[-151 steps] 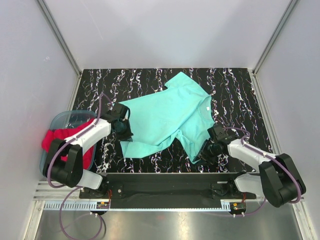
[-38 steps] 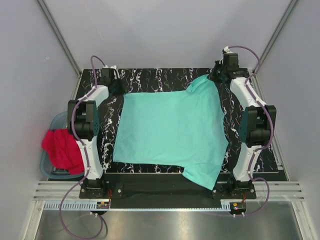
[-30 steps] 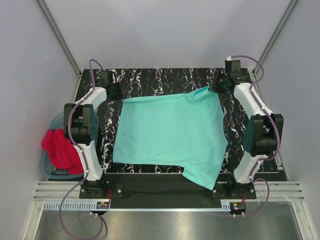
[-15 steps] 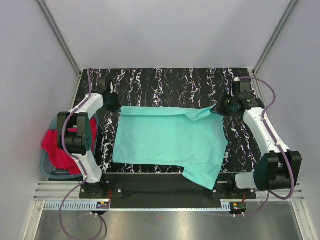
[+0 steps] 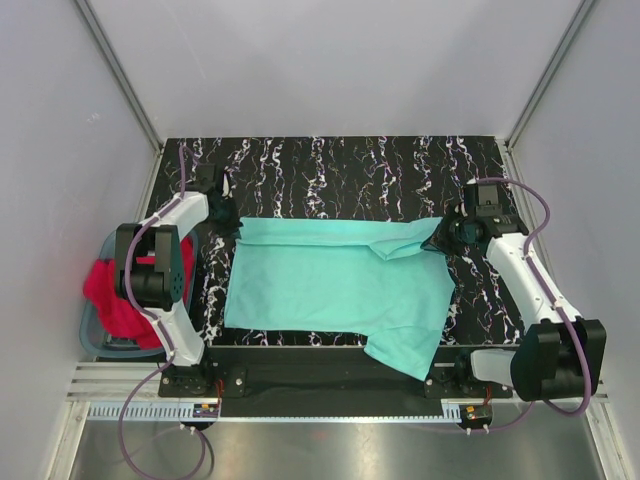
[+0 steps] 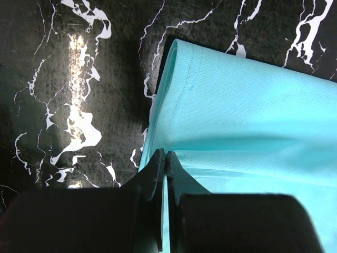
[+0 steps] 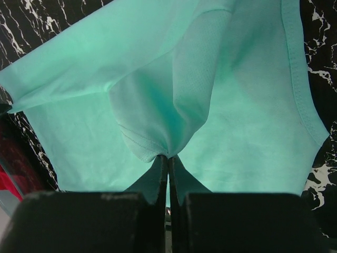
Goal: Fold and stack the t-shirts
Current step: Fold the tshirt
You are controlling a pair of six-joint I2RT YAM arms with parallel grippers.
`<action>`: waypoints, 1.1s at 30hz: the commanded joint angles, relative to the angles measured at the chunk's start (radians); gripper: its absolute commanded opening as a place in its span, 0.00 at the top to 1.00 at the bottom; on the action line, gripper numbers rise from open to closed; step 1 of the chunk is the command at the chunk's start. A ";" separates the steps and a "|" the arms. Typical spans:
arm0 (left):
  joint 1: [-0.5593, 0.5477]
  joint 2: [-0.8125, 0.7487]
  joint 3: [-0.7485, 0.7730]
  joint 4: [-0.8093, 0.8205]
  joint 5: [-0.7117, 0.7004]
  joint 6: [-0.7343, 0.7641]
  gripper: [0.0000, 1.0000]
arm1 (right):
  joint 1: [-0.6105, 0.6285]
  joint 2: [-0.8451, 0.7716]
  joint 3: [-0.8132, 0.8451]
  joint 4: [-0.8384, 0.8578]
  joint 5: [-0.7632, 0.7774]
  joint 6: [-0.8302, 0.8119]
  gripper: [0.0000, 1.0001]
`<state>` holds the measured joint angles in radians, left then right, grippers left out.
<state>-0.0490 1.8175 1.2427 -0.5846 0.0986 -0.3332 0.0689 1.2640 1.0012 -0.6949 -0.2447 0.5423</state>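
Top external: shows the mint-teal t-shirt (image 5: 330, 285) spread flat on the black marbled surface (image 5: 330, 165), far edge doubled over toward 6 o'clock. Puts the red t-shirt (image 5: 108, 290) in the blue-grey tub (image 5: 90, 335), off the surface at 9 o'clock. Left wrist: shows the left fingers (image 6: 154, 178) pressed together on a teal fold beside the hem, at the shirt's 10 o'clock corner. Right wrist: shows the right fingers (image 7: 155, 176) likewise pinched tight, gripping a bunched fold of teal cloth at 2 o'clock.
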 commanded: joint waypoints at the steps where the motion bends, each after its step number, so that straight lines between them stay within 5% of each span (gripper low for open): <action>1: -0.005 -0.044 -0.008 0.003 -0.020 -0.003 1.00 | -0.006 0.006 -0.004 -0.005 0.034 -0.015 1.00; 12: -0.012 -0.029 -0.028 -0.001 -0.022 -0.013 1.00 | -0.007 0.052 -0.019 -0.026 0.070 -0.038 1.00; 15: -0.012 -0.032 -0.028 -0.011 -0.036 -0.021 0.91 | -0.006 0.061 -0.026 -0.058 0.071 -0.044 1.00; 21: -0.023 -0.121 0.015 -0.102 -0.036 -0.058 0.53 | -0.006 0.043 -0.067 -0.245 -0.082 -0.051 0.64; 23: -0.038 -0.173 0.027 -0.125 -0.030 -0.078 0.43 | -0.007 0.005 -0.046 -0.258 -0.075 -0.041 0.43; 26: -0.083 -0.227 0.043 -0.127 -0.010 -0.101 0.41 | -0.014 0.012 0.016 -0.230 0.025 -0.053 0.27; 29: -0.174 -0.259 0.038 -0.065 0.055 -0.109 0.42 | -0.049 0.110 0.091 -0.198 0.018 -0.088 0.29; 33: -0.325 -0.218 0.041 0.063 0.200 -0.118 0.59 | -0.104 0.218 0.165 -0.147 0.028 -0.100 0.45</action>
<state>-0.2836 1.5745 1.2549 -0.6315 0.1539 -0.4335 0.0021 1.4265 1.1011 -0.8989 -0.2440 0.4675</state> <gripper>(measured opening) 0.448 0.585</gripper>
